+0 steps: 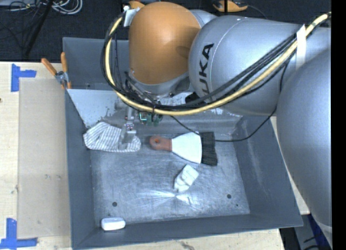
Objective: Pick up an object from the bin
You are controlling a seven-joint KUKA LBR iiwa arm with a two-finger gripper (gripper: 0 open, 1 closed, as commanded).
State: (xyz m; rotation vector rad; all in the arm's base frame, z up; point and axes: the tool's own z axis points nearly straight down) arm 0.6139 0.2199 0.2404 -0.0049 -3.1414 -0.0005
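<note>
Gripper point(130, 134) low over the right end of a crumpled grey-and-white checked cloth point(108, 137), on the upper-left floor of the grey metal bin point(81, 189).
Claw released or clenched: cannot tell from here. The cloth looks light, soft and limp, so it is likely to bunch rather than slip. Best pinched at a raised fold, and expect it to drape. Near its right end lies a brown-handled, white-bodied brush with black bristles point(186, 147). A small crumpled white scrap point(185, 178) lies apart, nearer the front.
</note>
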